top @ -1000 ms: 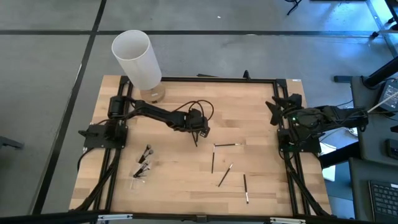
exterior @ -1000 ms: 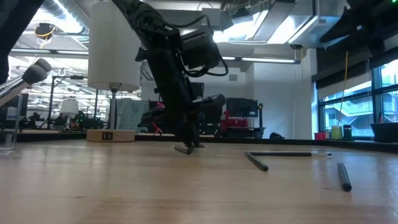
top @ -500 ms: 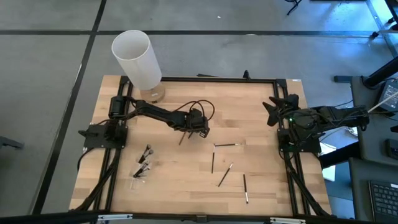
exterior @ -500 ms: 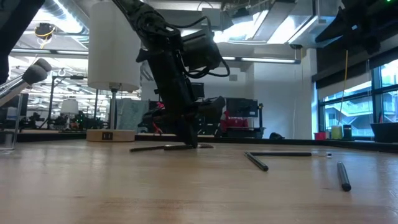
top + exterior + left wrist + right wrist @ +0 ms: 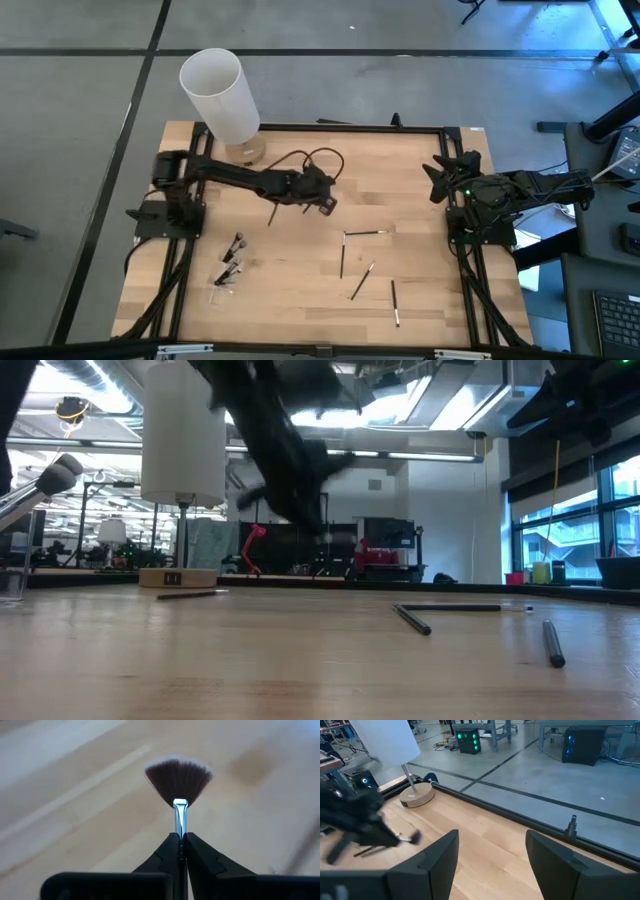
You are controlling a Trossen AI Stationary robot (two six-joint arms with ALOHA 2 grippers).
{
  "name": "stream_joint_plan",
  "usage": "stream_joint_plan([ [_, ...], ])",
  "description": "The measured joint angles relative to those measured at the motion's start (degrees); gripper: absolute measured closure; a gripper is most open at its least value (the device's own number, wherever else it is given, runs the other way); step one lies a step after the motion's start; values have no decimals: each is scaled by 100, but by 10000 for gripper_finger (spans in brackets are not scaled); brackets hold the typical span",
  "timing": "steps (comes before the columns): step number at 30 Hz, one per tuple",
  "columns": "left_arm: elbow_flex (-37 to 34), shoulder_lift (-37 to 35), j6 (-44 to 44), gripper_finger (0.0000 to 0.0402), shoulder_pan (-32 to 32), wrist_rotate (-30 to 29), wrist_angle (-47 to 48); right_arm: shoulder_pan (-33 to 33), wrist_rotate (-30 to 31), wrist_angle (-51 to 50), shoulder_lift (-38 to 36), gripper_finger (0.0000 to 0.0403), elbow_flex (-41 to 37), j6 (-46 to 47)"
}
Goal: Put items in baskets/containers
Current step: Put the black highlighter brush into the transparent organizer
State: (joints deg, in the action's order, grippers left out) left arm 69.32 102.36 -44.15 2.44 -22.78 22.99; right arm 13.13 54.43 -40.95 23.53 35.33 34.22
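Lying nearest on the wooden table (image 5: 300, 300) are four loose brushes to the right of centre: one near the front edge (image 5: 395, 303), a slanted one just behind it (image 5: 362, 282), an upright-running one (image 5: 342, 259), and one lying crosswise farther back (image 5: 363, 233). On the left side of the table, well apart from these, a clear cup (image 5: 226, 275) stands upright with several brushes (image 5: 235, 250) bunched in and around it; its outline is hard to make out.

Farther back, near the table's middle, the left gripper (image 5: 318, 199) hangs above the wood with its fingers (image 5: 165, 857) pressed together on the metal neck of a fan brush (image 5: 179, 780). From above, the brush's thin handle (image 5: 274, 213) points out to the left and toward the near side.

At the right edge, the right gripper (image 5: 492, 860) waits with its fingers spread wide and nothing between them.

Beyond the left arm, at the far left corner, a tall white tube (image 5: 220, 95) stands on a round tan base (image 5: 246, 152).
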Motion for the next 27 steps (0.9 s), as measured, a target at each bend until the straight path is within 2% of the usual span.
stream_joint_plan([
  [3,-1,-676,411,378,-338,-7,734,0,-11,-4,9,173,-2,0],
  [6,2,-1305,428,377,-782,-189,1453,0,-61,-14,9,173,-2,10],
  [12,4,-2297,357,377,-2045,-226,2009,2,-272,-18,85,173,-2,142],
  [15,-58,-2566,102,376,-2807,-583,2232,1,-358,-9,175,173,-4,192],
  [18,-145,-2635,-630,376,-3570,-1234,2627,1,-364,-7,293,173,-4,291],
  [21,-146,-2581,-1647,377,-4287,-2244,3098,0,-369,-2,425,173,-4,314],
  [27,-146,-2264,-3131,376,-5441,-4093,3860,2,-367,59,598,173,-4,398],
])
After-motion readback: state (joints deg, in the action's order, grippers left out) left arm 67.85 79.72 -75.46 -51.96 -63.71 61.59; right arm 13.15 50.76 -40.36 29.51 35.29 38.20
